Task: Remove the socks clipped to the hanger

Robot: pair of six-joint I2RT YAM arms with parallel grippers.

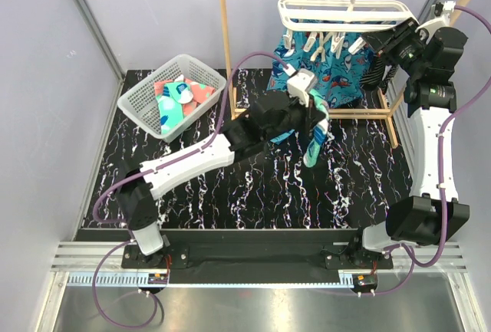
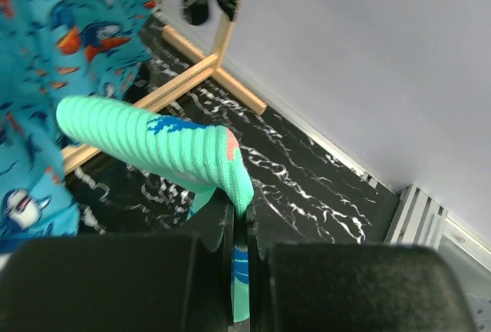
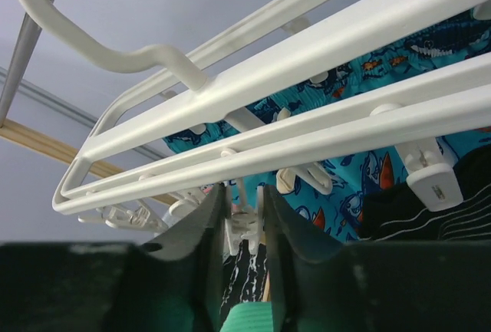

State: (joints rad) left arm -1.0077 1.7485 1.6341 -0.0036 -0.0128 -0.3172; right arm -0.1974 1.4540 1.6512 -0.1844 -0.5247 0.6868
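Note:
A white slatted hanger hangs from the rack's rail, with several clips dangling under it. My left gripper is below it, shut on a teal-green sock that droops toward the table. In the left wrist view the sock bends over the closed jaws of the left gripper. My right gripper is at the hanger's right end. In its wrist view the right gripper is opening around a white clip under the hanger, with teal sock below. A black-and-white striped sock hangs clipped at the right.
A white mesh basket at the back left holds coral and teal socks. The wooden rack stands behind, and a blue shark-print cloth hangs under the hanger. The rack's base bars lie on the black marbled table.

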